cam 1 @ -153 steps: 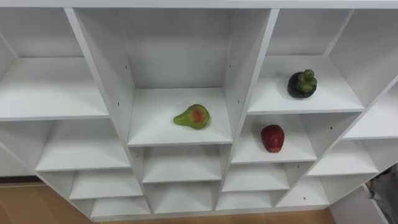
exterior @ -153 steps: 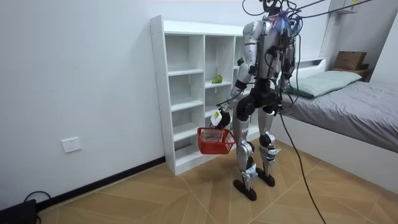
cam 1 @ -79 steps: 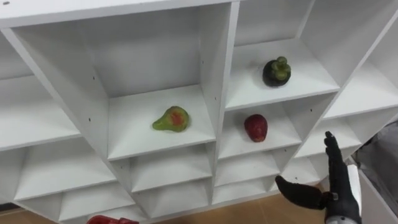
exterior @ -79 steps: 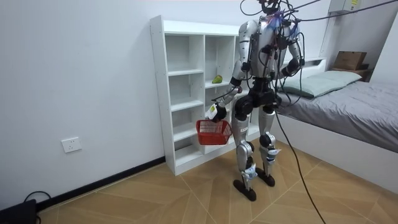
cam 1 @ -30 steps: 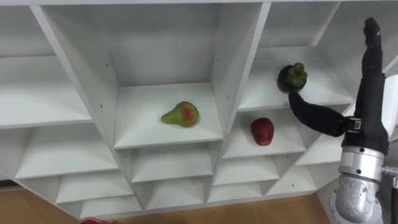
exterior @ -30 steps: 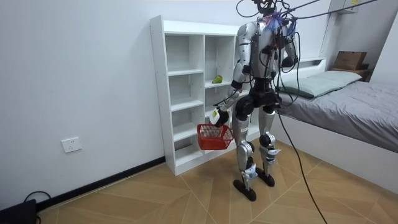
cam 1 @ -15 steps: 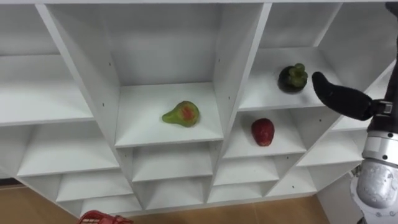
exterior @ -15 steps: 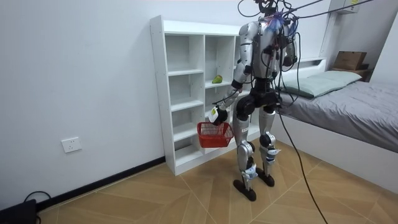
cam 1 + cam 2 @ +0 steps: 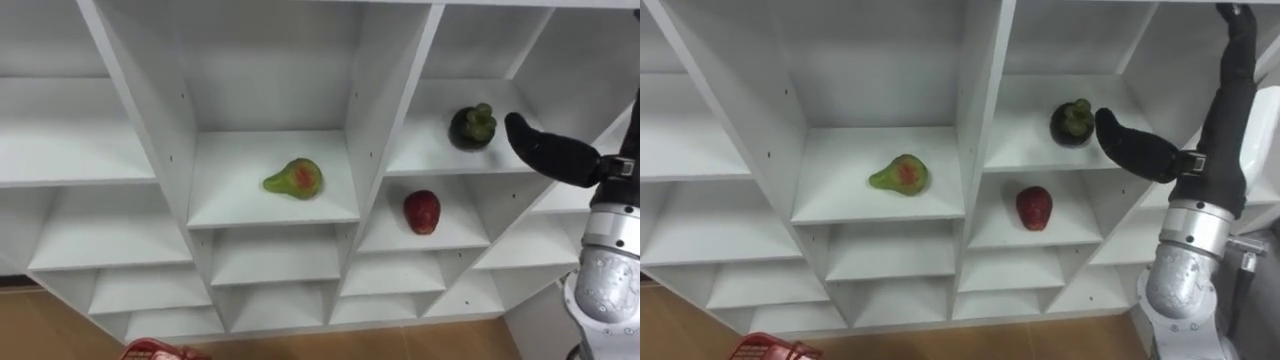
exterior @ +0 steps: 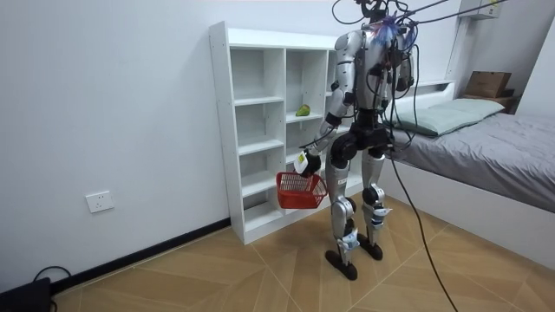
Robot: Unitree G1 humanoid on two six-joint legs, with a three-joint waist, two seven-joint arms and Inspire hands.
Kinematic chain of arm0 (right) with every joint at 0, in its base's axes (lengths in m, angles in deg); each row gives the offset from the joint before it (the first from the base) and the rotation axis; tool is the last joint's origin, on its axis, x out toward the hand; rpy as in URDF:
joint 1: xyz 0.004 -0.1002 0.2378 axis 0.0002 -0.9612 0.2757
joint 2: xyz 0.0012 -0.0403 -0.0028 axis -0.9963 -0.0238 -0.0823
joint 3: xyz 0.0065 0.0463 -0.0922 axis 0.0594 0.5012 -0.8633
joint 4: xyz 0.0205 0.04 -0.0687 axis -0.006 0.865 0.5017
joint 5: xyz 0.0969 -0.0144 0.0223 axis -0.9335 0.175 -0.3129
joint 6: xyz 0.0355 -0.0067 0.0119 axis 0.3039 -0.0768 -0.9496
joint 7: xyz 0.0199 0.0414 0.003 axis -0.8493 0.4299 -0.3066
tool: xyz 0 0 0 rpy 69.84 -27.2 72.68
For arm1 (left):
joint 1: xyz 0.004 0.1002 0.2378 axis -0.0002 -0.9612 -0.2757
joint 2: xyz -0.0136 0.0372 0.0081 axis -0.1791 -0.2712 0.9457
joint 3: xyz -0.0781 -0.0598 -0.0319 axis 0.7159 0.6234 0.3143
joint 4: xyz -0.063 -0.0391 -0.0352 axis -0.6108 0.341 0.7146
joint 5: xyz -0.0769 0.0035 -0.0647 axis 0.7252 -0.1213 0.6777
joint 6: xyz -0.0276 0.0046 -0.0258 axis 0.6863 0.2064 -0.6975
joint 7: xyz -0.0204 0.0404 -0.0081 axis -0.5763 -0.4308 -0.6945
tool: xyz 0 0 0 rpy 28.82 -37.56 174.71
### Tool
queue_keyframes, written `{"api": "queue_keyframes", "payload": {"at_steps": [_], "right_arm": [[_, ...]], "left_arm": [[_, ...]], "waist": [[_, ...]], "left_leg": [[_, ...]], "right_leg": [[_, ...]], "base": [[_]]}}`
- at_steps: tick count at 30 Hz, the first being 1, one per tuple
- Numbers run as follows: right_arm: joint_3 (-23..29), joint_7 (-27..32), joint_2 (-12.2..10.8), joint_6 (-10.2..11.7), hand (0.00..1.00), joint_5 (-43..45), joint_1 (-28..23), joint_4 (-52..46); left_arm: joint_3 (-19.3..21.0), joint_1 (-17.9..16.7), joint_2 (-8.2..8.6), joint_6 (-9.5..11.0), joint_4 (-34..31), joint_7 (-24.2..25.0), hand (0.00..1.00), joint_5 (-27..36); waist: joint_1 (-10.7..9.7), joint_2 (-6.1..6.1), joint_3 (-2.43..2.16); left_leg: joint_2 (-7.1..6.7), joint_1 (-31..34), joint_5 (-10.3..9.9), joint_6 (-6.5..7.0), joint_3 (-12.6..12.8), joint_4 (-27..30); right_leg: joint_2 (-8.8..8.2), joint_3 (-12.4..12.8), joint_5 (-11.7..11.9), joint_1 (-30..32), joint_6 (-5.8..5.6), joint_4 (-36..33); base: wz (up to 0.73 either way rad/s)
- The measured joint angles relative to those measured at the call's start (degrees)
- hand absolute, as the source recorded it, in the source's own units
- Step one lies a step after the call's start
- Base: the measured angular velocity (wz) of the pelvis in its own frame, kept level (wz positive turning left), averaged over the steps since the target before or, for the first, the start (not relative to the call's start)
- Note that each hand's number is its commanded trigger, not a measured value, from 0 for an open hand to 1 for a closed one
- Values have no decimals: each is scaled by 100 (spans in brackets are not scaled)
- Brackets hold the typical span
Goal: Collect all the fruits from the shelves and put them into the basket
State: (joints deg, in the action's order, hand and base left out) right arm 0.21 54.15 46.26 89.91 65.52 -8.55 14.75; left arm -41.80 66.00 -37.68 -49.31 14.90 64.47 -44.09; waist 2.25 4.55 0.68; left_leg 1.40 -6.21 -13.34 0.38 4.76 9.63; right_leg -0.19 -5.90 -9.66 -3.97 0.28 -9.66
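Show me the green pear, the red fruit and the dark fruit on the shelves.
green pear (image 9: 295, 179), left eye view, on its reddish middle.
red fruit (image 9: 422, 211), left eye view, on its middle.
dark fruit (image 9: 470, 131), left eye view, on its dark body below the green top.

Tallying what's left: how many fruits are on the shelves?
3: a green-red pear in the middle compartment, a red fruit one column right and lower, a dark fruit just above it. Bottom compartments are partly hidden.

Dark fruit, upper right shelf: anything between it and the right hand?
Nothing visible. The open right hand hangs just right of the dark fruit, thumb toward it. The left hand holds the red basket low.
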Motion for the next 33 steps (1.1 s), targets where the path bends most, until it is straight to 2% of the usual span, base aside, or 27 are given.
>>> {"api": "queue_keyframes", "payload": {"at_steps": [5, 12, 15, 19, 23, 33], "right_arm": [[-2, -220, 4, -8, 0, 0, 2, 6], [-36, -406, 67, -42, 0, 87, 14, 44], [-160, -476, 132, -54, 0, 105, 35, 216], [-271, -648, 141, -134, 0, 184, 35, 239], [-293, -700, 141, -136, 0, 180, 35, 369], [-607, -711, 140, -163, 0, 84, 35, 437]], "left_arm": [[3, -34, -2, -3, -161, 0, 100, -12], [3, 12, -2, -15, -198, 103, 100, -114], [2, 15, 0, -109, -198, 127, 100, -115], [1, 11, 27, -128, -199, 213, 100, -145], [-1, 9, 36, -128, -164, 214, 100, -114], [-129, 9, 35, -134, -70, 157, 100, -110]], "waist": [[35, 4, -6], [150, -63, -48], [160, -105, -41], [169, -137, -32], [262, -130, -33], [268, -130, -31]], "left_leg": [[0, 10, 0, 0, -5, 0], [-1, -19, 2, 0, -53, 0], [-3, -43, 2, 1, -80, 0], [-18, -40, 43, 5, -96, -1], [-24, -30, 60, 6, -110, -1], [-40, 7, 64, 6, -191, 0]], "right_leg": [[-1, -11, 0, 7, 1, 0], [-6, -70, 1, -50, 2, 11], [-10, -94, 1, -97, 2, 16], [-36, -159, 1, -94, 2, 5], [-46, -188, 4, -108, 6, -6], [-52, -234, 3, -121, 6, 6]], "base": [[0], [3], [5], [7], [1], [3]]}}
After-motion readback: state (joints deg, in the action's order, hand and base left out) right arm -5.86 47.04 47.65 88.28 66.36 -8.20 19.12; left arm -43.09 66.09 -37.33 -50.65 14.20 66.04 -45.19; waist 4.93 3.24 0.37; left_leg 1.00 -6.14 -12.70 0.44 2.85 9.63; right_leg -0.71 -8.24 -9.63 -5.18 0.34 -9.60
